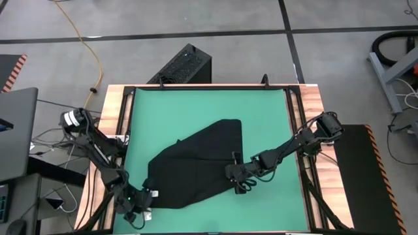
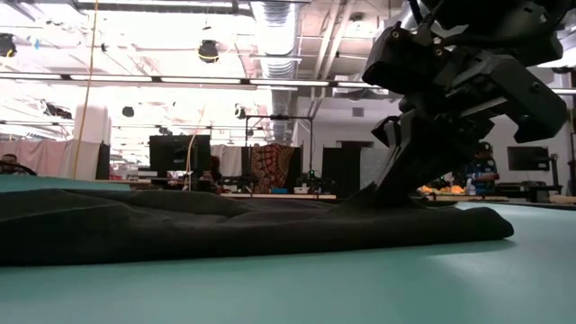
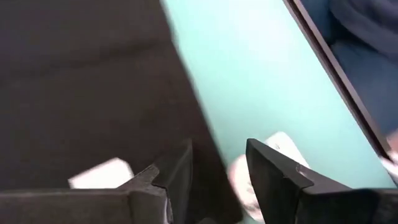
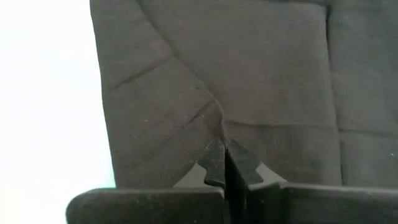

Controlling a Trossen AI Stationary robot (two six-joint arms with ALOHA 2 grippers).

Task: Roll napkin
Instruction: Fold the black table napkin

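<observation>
The black napkin lies spread on the green mat with some parts folded over; it also shows in the low view. My right gripper is at the napkin's right edge near its near corner, shut on the cloth. My left gripper is at the napkin's near left corner. It is open, its two fingers standing on either side of the napkin's edge. A small white patch shows on the cloth beside them. My right gripper pinches a small pucker of the napkin between its two fingers, close to the cloth's right edge. The fingers slant down from the table's right side. Creases run in toward the fingertips; the rest of the napkin lies flat on the mat.
A rigid black box with vent slots sits beyond the table's far edge. Wooden rails and black frame bars border the mat. Bare green mat lies far of and to the right of the napkin.
</observation>
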